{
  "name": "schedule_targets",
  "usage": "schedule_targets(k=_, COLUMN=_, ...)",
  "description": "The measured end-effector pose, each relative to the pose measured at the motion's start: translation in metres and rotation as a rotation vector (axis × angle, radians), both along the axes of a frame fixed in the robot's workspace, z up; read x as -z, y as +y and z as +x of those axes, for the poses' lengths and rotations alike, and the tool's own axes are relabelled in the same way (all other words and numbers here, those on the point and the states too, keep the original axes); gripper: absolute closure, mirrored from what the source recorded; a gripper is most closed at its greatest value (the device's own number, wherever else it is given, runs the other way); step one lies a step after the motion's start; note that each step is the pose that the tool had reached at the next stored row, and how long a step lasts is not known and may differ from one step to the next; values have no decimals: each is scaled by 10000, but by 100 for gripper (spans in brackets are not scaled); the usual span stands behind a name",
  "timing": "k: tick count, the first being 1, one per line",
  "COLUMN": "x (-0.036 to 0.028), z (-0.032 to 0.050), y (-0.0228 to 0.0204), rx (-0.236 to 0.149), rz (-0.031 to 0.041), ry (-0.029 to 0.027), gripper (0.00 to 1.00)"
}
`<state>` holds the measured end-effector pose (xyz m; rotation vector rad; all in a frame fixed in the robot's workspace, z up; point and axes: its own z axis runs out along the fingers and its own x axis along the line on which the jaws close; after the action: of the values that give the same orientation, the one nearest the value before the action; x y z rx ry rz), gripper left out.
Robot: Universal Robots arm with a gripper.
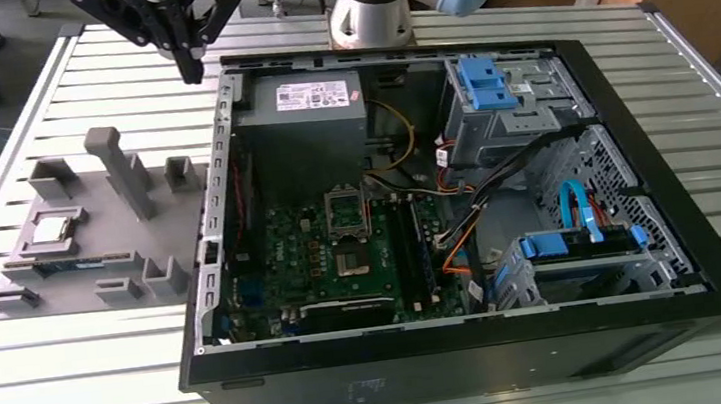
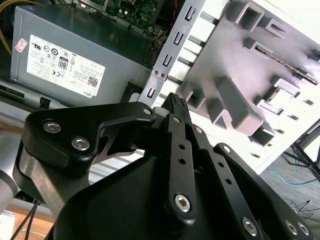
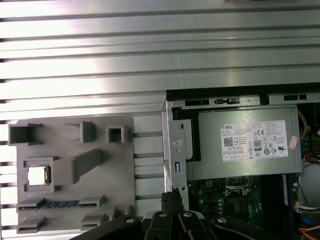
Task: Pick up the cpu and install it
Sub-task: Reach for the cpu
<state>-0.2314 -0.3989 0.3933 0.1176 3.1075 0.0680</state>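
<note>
Your black linkage gripper (image 1: 192,67) hangs with its two fingers pressed together and nothing between them, just above the far corner of the open black computer case (image 1: 483,342), on the side of that case towards the exterior view's left. In both wrist views the closed fingertips (image 3: 170,199) sit over the case's perforated metal edge, close to the grey box-shaped power supply (image 1: 304,117) mounted inside the case at that end. The cpu (image 1: 53,228), a small flat square chip with a shiny silver-grey top, is well apart from your gripper. It lies flat in a square pocket of the grey moulded parts holder (image 1: 96,242), which rests on the slatted metal table (image 1: 86,392) just beside the case. In the first wrist view the cpu (image 3: 38,176) lies on the part of the holder (image 3: 115,175) away from the case, with a long narrow green memory stick (image 3: 57,204) slotted near it. Inside the case, the dark square socket (image 1: 347,254) sits on the green motherboard (image 1: 290,270).
</note>
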Motion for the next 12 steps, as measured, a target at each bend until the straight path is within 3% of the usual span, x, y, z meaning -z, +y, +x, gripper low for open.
schedule_targets(k=12, x=0, z=-51, y=0, rx=0, rz=0, ry=0, gripper=89)
